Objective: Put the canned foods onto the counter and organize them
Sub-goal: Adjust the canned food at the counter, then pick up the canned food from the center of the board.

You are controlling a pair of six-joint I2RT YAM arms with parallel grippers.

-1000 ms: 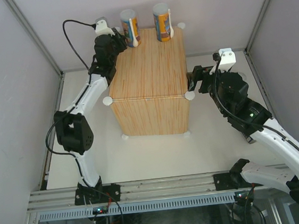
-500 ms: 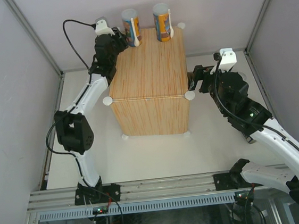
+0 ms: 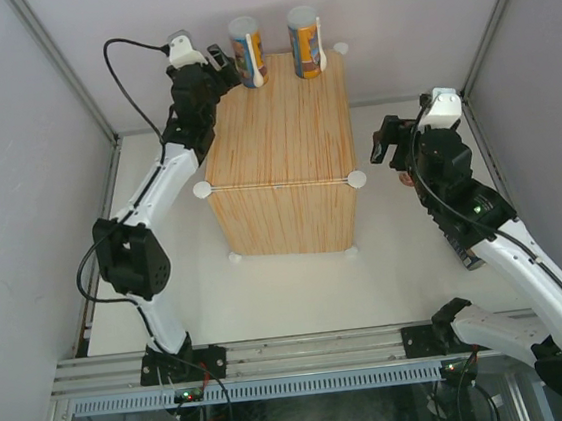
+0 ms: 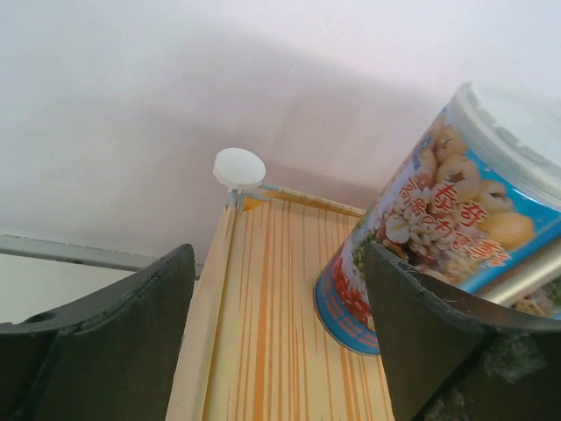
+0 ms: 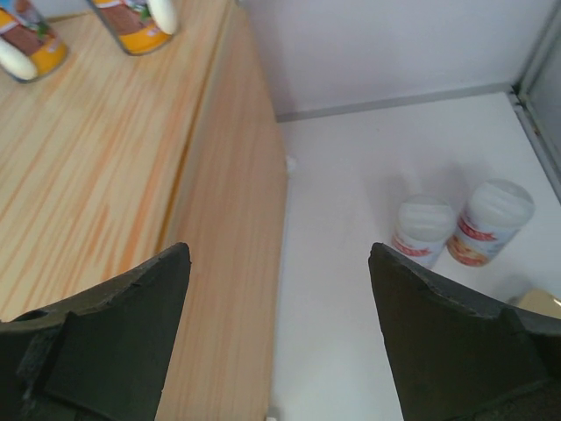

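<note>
Left gripper [image 4: 276, 351]: I see the jaws wide apart with nothing clamped. It sits at the far-left corner of the counter [image 3: 279, 145], just left of the left tall can [image 3: 245, 48].
Left wrist view: the left tall can [image 4: 429, 228] is partly behind the right-hand finger [image 4: 421, 342]. I can't tell whether they touch. Bare wood grain shows between the fingers, and a white knob [image 4: 239, 167] sits at the corner beyond.
Right gripper [image 5: 280, 342]: jaws open and empty. From the top view I place it off the counter's right side, near the front-right knob [image 3: 356, 178] and above the white table [image 3: 299, 289].
Left tall can: upright on the counter's far edge, blue-orange, with a white spoon [image 3: 256, 67] strapped to its side.
Right tall can [image 3: 304, 39]: upright on the same far edge, beside the left one with a gap between them. Its spoon [image 3: 322, 50] faces right.
Short white-red cans [image 5: 423, 230] [image 5: 491, 222]: both upright on the table to the right of the counter, just beside each other. Only my right wrist view shows them both.
Counter: a light wood-grain box in mid-table, carrying only the two tall cans on top.
Unclear: a pale gold sliver at the right wrist frame's edge [image 5: 542, 303]. I can't tell what it is.
</note>
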